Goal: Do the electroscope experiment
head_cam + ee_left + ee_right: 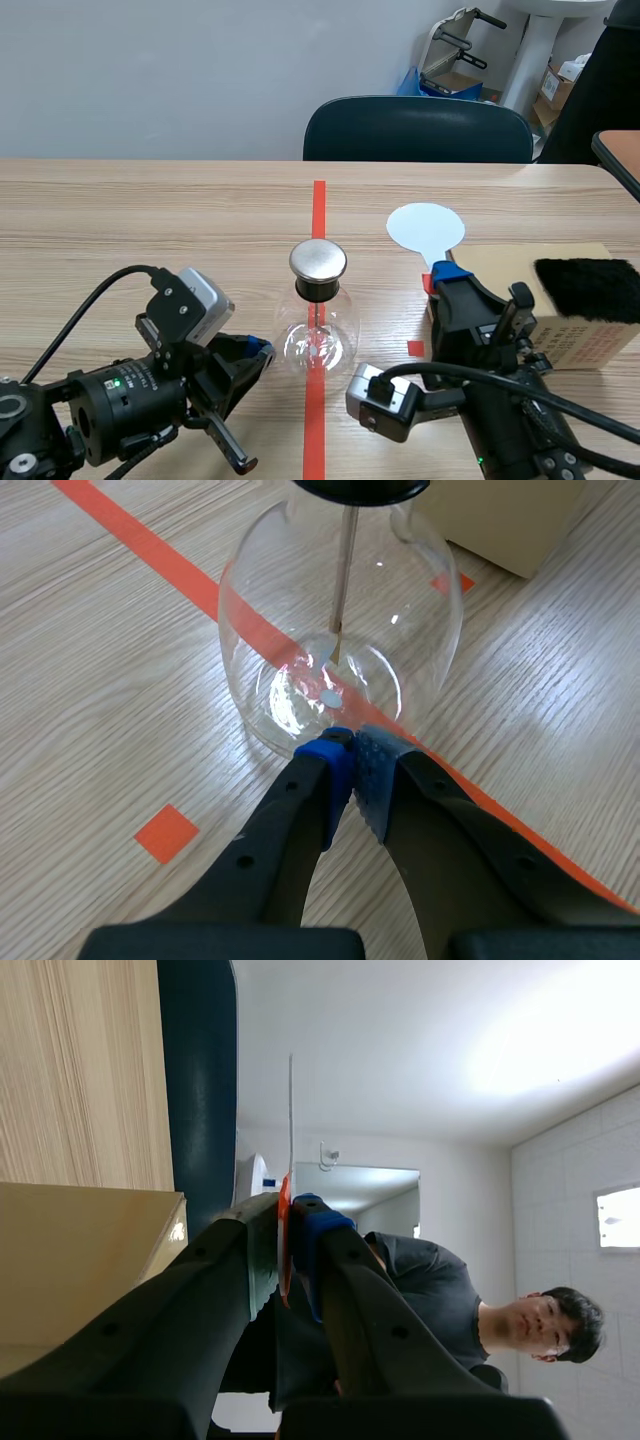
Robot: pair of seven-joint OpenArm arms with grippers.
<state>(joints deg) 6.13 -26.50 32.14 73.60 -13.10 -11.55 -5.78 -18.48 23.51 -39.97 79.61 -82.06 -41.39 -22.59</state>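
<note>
The electroscope, a round glass flask (pixel 318 338) with a black stopper and a shiny metal cap (pixel 318 261), stands on the red tape line at the table's middle. In the left wrist view a thin rod (pixel 343 570) hangs inside the flask (pixel 420 610). My left gripper (pixel 256 352) is shut on nothing, its blue pads (pixel 330 770) close to the flask's base. My right gripper (pixel 447 275) is shut on the orange handle of a white round paddle (pixel 425 228), held flat to the right of the flask. The paddle (pixel 291 1110) shows edge-on between the fingers.
A cardboard box (pixel 520 270) stands at the right with a black fur pad (pixel 588 290) on it. A dark chair (pixel 418 130) stands beyond the table's far edge. A person (pixel 440 1290) shows in the right wrist view.
</note>
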